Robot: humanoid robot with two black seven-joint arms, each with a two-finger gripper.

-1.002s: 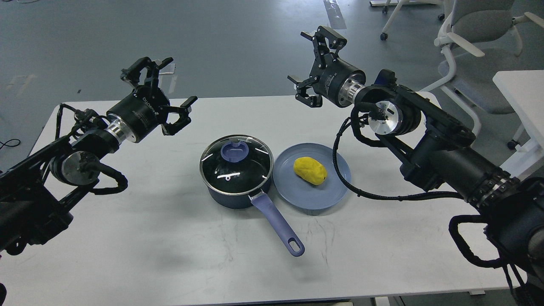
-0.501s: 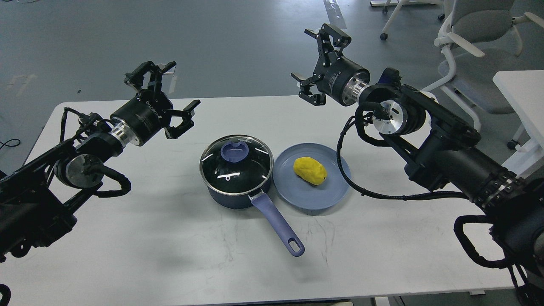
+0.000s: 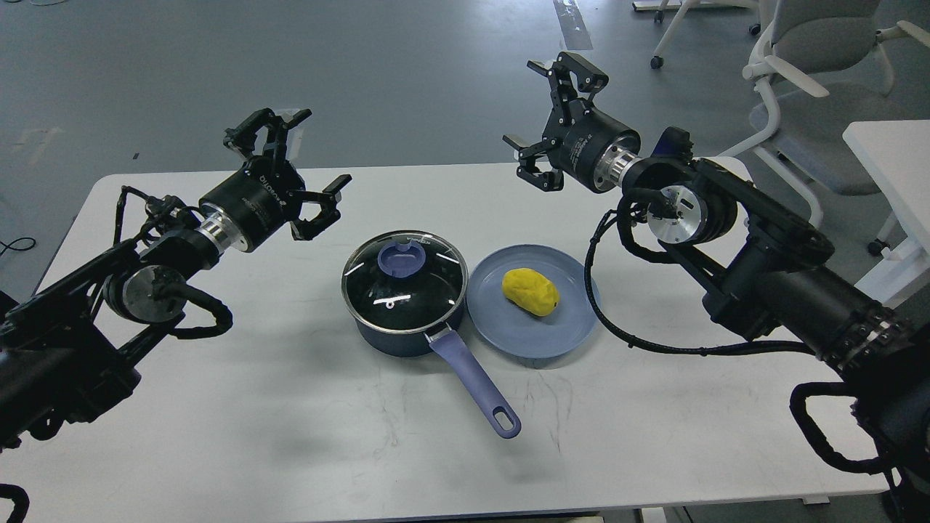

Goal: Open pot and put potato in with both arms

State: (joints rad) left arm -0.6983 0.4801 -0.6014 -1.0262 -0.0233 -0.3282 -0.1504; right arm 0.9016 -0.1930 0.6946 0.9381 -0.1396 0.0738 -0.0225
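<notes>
A dark blue pot (image 3: pixel 404 335) with a long lavender handle (image 3: pixel 476 385) stands mid-table. Its glass lid (image 3: pixel 404 289) with a lavender knob (image 3: pixel 400 260) is on it. A yellow potato (image 3: pixel 531 291) lies on a blue plate (image 3: pixel 534 330) just right of the pot. My left gripper (image 3: pixel 309 163) is open and empty, up and left of the pot, above the table. My right gripper (image 3: pixel 546 116) is open and empty, high above the table's far edge, behind the plate.
The white table (image 3: pixel 305 421) carries only the pot and plate. A black cable (image 3: pixel 617 327) from my right arm loops down by the plate's right rim. Office chairs (image 3: pixel 806 65) and a second white table (image 3: pixel 894 160) stand at the back right.
Both arms have drifted slightly right and down. The left gripper has come nearer the pot. Both grippers stay open. Pot, lid, plate and potato have not moved.
</notes>
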